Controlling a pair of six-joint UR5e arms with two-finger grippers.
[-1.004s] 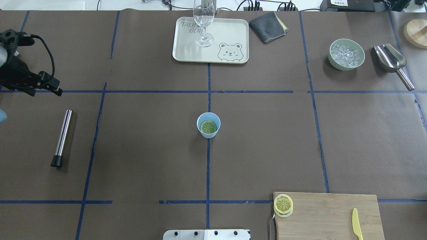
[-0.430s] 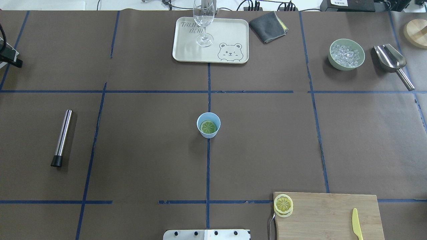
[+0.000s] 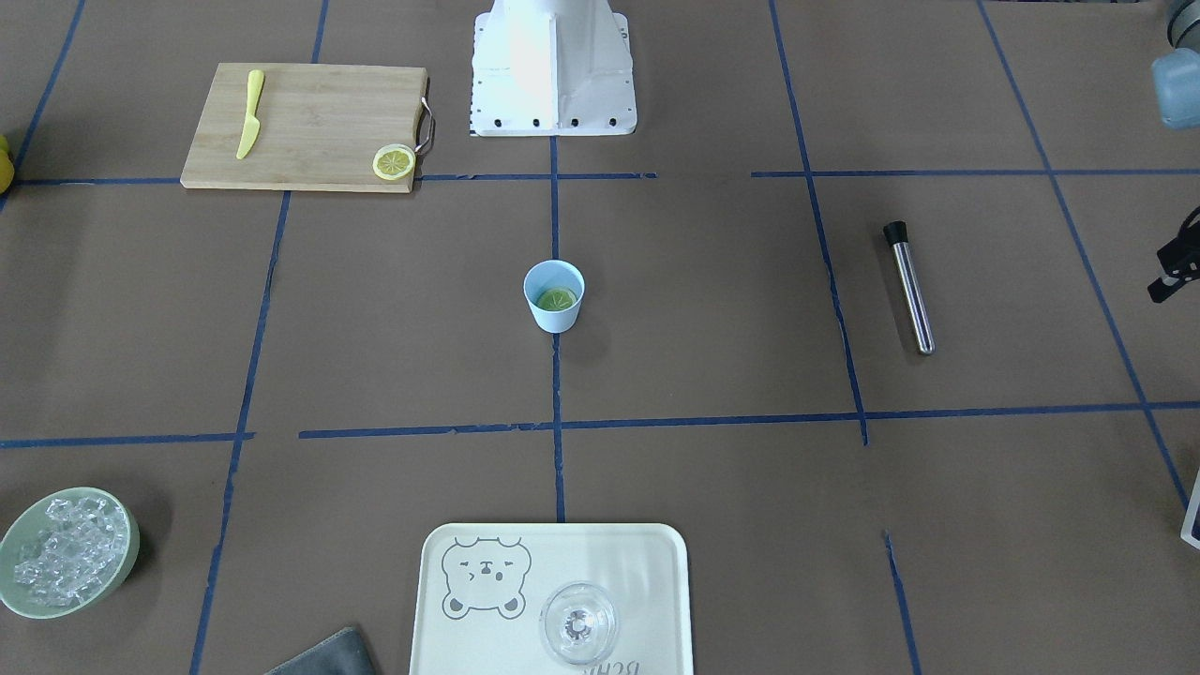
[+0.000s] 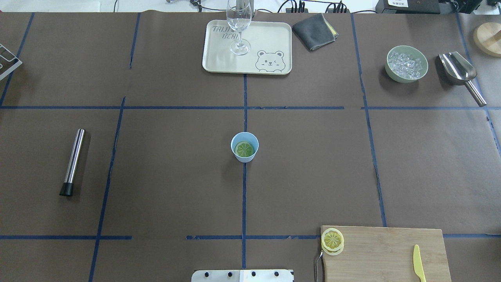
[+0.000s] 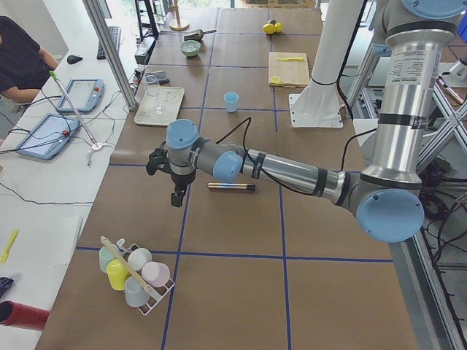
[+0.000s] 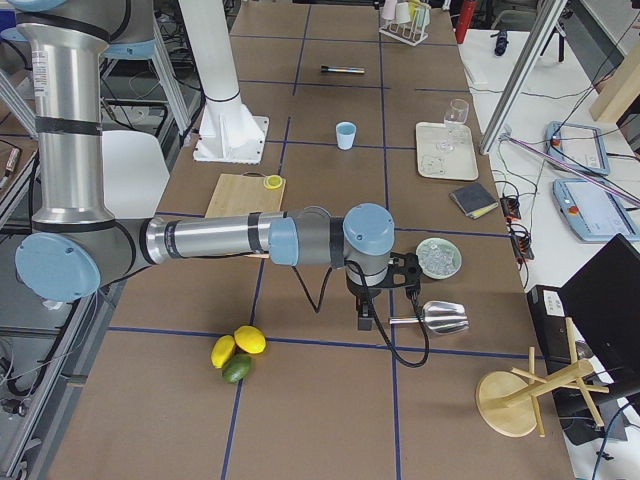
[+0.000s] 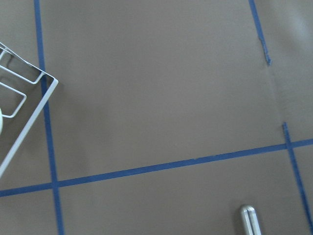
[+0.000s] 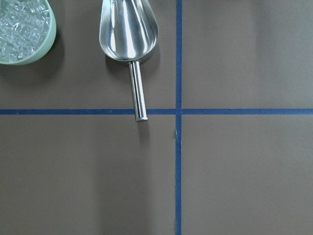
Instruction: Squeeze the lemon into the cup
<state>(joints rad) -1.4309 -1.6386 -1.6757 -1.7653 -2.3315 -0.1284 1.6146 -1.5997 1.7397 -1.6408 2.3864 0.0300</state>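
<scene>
Lemon slice (image 4: 244, 149) lies flat, cut face up, at the bottom of the pale blue cup (image 4: 245, 158). The cup stands upright on the centre tape line of the table, well apart from both arms.

Left gripper (image 5: 176, 201) hangs over the table's left end, fingers pointing down, near the metal rod (image 4: 73, 161). Its fingers are spread wide.

Right gripper (image 6: 364, 320) hangs over the table's right end, just beside the steel scoop (image 4: 457, 68). It shows only in the side view, and its jaws are wide open too.

Other containers:
- The green bowl (image 4: 405, 80) is filled with ice cubes, and the scoop lies just beside it.
- The cream bear tray (image 4: 270, 39) carries an upright wine glass (image 4: 239, 23) near its middle, with a folded grey cloth (image 4: 315, 31) beside the tray.
- The wire rack (image 5: 157, 305) holds several small pastel cups.

The cutting board (image 4: 383, 250) bears stacked lemon slices (image 4: 332, 239) at one corner and a yellow knife (image 4: 418, 264) near the opposite end.

Whole fruits (image 6: 238, 352), two yellow and one green, lie together on the table near the right arm.
</scene>
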